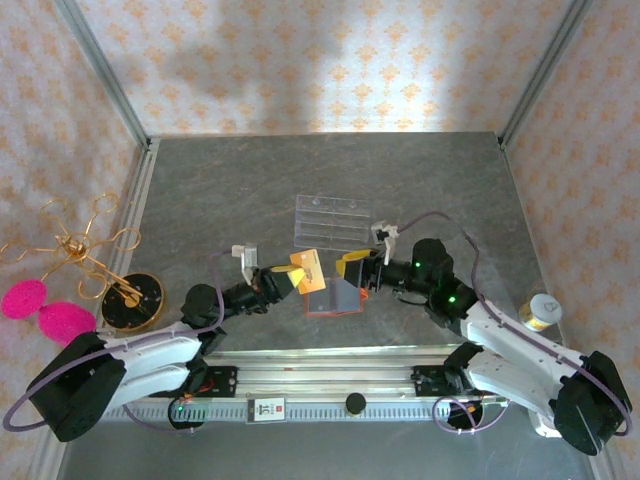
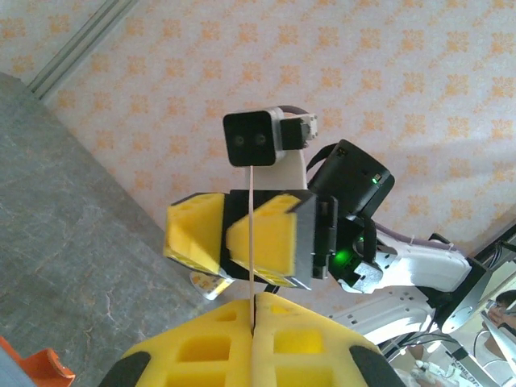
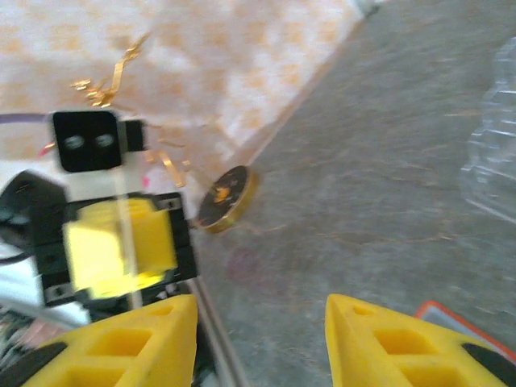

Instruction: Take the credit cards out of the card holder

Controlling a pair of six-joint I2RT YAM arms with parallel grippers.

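So, my left tool [image 1: 296,274] is clamped on the gold card [image 1: 313,267] and holds it up off the table [image 1: 220,190], tilted so the tan face shows from above. In the left wrist cam the card is just a thin pale line coming up out of the closed yellow fingers [image 2: 306,347]. It crosses in front of my right tool [image 1: 351,266], which faces the left one head-on.

The right tool's jaws are apart with nothing between them. In its own cam I see bare table in the gap and the left tool opposite, a bit blurred.

The wallet [image 1: 338,298] lies open on the table right below where the two tools meet. Its orange rim is toward me and the dark grey-blue inside faces up. A corner of that orange rim peeks into both wrist cams.

Past the tools, further up the table, sits a clear rack [image 1: 333,222]. Off to my left there's a gold wire stand [image 1: 95,250] on a round dark base, with two pink puffs [image 1: 62,320] beside it. A small jar [image 1: 540,312] stands near my right arm.
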